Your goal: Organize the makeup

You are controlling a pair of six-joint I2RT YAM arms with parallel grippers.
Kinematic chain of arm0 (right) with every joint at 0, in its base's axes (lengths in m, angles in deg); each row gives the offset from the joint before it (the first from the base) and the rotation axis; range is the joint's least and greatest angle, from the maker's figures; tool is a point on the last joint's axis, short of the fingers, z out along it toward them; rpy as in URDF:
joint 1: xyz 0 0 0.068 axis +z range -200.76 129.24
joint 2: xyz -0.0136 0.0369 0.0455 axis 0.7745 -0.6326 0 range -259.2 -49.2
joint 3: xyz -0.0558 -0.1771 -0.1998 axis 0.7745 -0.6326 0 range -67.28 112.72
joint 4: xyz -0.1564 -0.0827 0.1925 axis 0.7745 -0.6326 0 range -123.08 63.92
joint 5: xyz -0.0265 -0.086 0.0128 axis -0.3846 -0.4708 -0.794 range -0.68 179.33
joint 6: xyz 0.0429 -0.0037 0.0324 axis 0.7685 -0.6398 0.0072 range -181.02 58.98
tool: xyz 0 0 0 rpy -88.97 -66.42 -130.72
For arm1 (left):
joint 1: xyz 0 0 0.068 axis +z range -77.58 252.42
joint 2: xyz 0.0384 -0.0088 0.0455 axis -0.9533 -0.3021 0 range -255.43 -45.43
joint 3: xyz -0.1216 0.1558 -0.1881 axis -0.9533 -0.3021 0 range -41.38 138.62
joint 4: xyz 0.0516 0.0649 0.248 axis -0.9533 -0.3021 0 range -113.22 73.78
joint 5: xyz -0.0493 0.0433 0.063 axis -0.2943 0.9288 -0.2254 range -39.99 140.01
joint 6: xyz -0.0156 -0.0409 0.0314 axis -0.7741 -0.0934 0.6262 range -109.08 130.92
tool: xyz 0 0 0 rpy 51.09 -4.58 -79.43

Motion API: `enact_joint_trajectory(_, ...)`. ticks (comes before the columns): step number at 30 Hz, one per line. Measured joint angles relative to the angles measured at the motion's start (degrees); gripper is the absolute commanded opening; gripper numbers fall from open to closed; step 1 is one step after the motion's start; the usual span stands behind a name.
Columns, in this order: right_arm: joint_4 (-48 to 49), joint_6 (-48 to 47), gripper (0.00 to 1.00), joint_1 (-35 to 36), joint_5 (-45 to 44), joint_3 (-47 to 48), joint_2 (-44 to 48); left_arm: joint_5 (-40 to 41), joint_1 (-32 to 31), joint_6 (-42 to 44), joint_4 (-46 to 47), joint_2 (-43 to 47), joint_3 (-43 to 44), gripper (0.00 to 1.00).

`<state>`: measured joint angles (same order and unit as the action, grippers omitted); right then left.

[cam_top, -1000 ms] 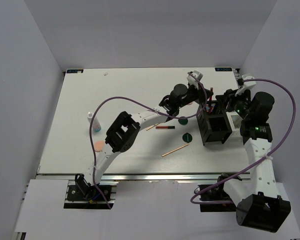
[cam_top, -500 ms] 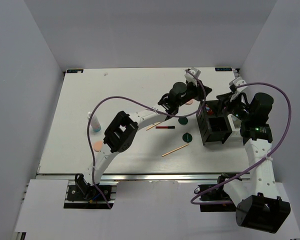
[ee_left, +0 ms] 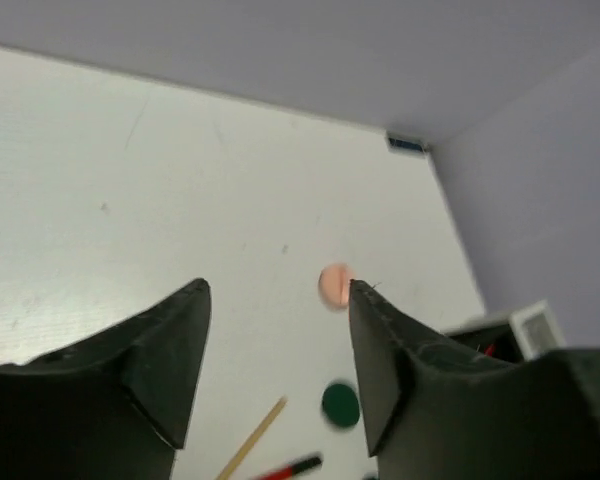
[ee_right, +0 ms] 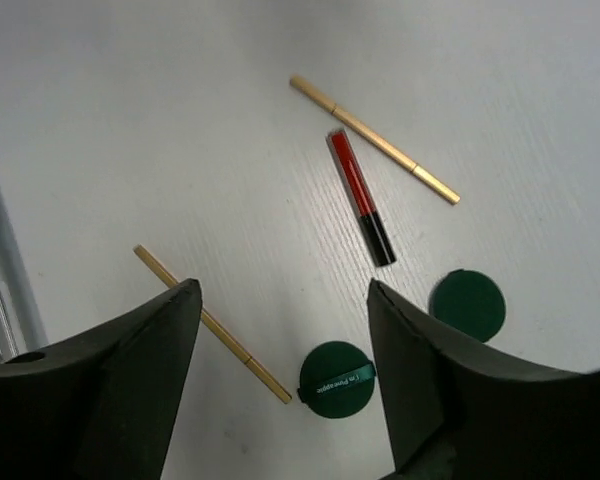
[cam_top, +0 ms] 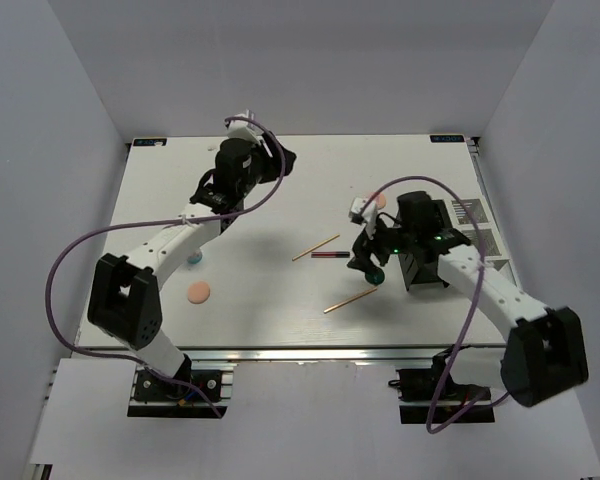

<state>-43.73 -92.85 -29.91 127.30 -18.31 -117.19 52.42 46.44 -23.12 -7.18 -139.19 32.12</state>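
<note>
My right gripper [cam_top: 364, 262] hangs open above the table, left of the box. In the right wrist view a dark green disc [ee_right: 338, 379] lies between its open fingers [ee_right: 285, 300], with a second green disc [ee_right: 467, 303] to the right. A red-and-black tube [ee_right: 361, 197] and two tan sticks [ee_right: 373, 138] [ee_right: 212, 325] lie around them. My left gripper [cam_top: 282, 160] is open and empty, high over the far middle of the table. Its view shows a peach disc [ee_left: 334, 285], a green disc [ee_left: 340, 403] and a tan stick [ee_left: 252, 438] far below.
The black-and-white compartment box [cam_top: 430, 255] stands right of my right gripper. A second peach disc [cam_top: 197, 292] lies at the left, and another [cam_top: 380, 201] behind the right gripper. A small white bottle [cam_top: 193, 257] shows partly under my left arm.
My left arm has swung away from the box to the far left-middle of the table. My right arm has moved from the box leftward, over the green discs.
</note>
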Motion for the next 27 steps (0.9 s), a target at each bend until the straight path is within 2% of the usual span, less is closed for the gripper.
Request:
enact_joint_trajectory(1, 0.3, 0.1, 0.88, 2.0, -2.8, 0.3, -2.5, 0.0, -0.6, 1.0, -2.5, 1.0, -0.2, 0.72)
enact_joint_trajectory(5, -0.4, 1.0, 0.89, 7.2, -11.1, 4.9, -14.9, 0.0, -3.4, 4.5, -11.4, 5.1, -2.8, 0.74)
enact_joint_trajectory(11, -1.3, -0.1, 0.79, 11.1, -18.4, 13.7, -27.9, 2.0, -3.6, 5.5, -18.2, 12.8, -10.3, 0.77)
enact_joint_trajectory(15, -1.8, -1.7, 0.71, 12.1, -21.1, 19.1, -33.7, 4.2, -3.4, 5.6, -20.6, 16.2, -11.3, 0.77)
enact_joint_trajectory(18, -2.5, -2.7, 0.65, 12.4, -22.1, 20.7, -36.5, 5.3, -3.4, 5.7, -21.4, 17.5, -11.3, 0.77)
enact_joint_trajectory(27, -4.6, -4.6, 0.59, 13.5, -24.0, 21.1, -39.3, 6.6, -3.4, 6.1, -23.2, 17.7, -11.3, 0.77)
